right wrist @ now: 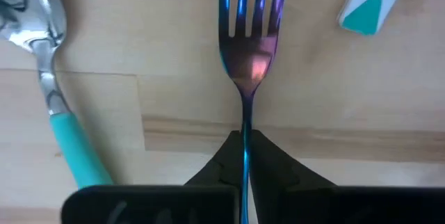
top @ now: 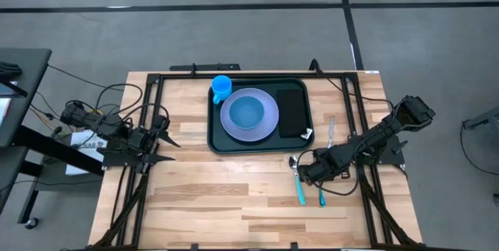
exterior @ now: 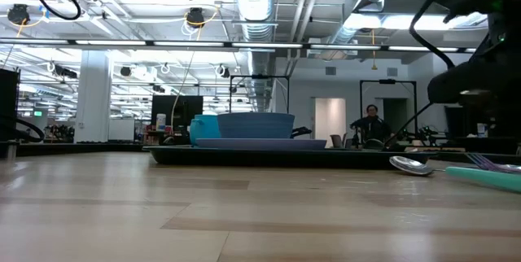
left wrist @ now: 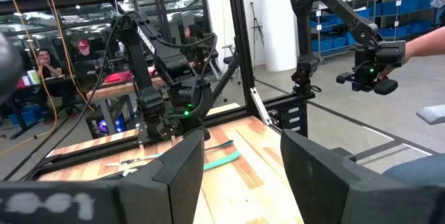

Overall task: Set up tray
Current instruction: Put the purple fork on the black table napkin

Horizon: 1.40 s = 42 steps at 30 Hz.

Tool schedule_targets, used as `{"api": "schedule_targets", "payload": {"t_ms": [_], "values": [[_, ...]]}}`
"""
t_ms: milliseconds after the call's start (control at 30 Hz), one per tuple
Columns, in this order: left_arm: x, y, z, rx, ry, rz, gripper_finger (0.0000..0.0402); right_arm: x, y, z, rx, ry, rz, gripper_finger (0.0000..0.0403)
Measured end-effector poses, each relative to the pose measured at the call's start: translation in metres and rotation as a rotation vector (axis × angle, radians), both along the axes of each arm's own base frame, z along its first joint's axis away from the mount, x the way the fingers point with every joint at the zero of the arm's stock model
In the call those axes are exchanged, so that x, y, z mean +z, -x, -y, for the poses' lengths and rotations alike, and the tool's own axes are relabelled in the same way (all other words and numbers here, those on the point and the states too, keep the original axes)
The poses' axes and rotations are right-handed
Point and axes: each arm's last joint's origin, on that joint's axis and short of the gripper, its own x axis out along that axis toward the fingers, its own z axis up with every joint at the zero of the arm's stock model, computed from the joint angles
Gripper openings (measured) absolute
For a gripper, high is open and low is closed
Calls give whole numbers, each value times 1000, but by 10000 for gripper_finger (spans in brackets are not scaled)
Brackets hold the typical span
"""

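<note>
High view, from left to right: the left gripper (top: 165,148) is held well above the wooden table (top: 203,204) near its left edge, well apart from the tray, with its fingers spread wide and nothing between them. Near the table's far edge, about the middle, sits the dark green tray (top: 215,140), carrying a small blue cup (top: 221,87) at its far left corner, a lavender plate (top: 249,114) with a blue bowl (top: 247,111) on it, and a flat black rectangle (top: 292,112) along its right side with a small white-and-teal piece (top: 308,134) at the near end. Just right of the tray a knife (top: 330,130) lies on the wood. Nearer the front, a spoon (right wrist: 42,57) with a teal handle lies beside a fork (right wrist: 248,50) whose tines shine blue and purple. The right gripper (right wrist: 245,156) is pinched shut on the fork's thin neck, just behind the tines, with the fork down at the tabletop. Low view: the tray (exterior: 269,156) stands across the middle of the table, the spoon's bowl (exterior: 409,164) to its right, and a person (exterior: 371,122) sits far off in the room behind.
</note>
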Motion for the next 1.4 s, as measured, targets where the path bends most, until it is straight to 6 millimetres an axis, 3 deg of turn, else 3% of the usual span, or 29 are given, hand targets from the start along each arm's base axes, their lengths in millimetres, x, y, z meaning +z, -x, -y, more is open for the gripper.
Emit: {"api": "schedule_targets", "payload": {"t_ms": [433,700,900,1067,1267,1400], "values": [[0,0,0,0,1,0,180,34,-10,-4,17,25,-49,1],[1,0,0,0,3,6,180,77,-26,13,31,43,-101,1],[1,0,0,0,6,12,180,108,-42,52,37,34,-89,1],[2,0,0,0,4,17,180,119,-51,102,27,44,-43,1],[2,0,0,1,-4,19,180,122,-50,163,-14,83,26,1],[2,0,0,2,-6,21,180,113,-57,195,-27,101,84,0]]}}
